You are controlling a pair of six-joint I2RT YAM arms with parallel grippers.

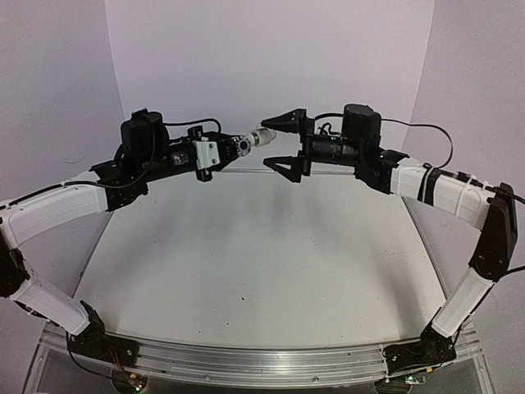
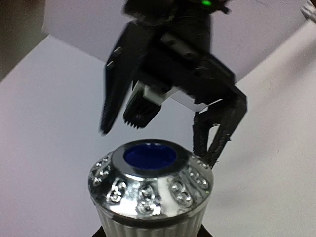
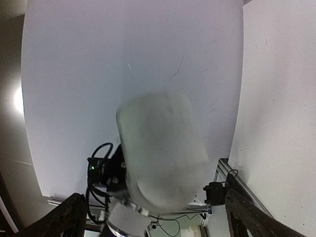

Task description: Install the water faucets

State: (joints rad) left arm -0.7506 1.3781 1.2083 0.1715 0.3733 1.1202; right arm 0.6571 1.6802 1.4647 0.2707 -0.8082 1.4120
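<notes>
Faucet [image 1: 254,139] clamped in left jaws, right jaws spread, chrome embossing [image 2: 148,190] visible left-wrist only

Bright chrome silver on the metal end of the water faucet [image 2: 149,190], embossed all round with a curling relief, finely ribbed below; deep blue inside its round mouth. White on its plastic body, blurred to off-white in the right wrist view. Matt black on the right pincer [image 1: 266,144], with a white insert [image 2: 158,96] and a green light [image 2: 206,3]. Black too on the left pincer [image 1: 212,156]. White shells and black joints on the left arm [image 1: 57,209] and right arm [image 1: 443,193]. Plain pale grey on the tabletop [image 1: 246,263]; faint lilac on the walls [image 1: 271,49]; brushed silver on the rail [image 1: 262,361].
</notes>
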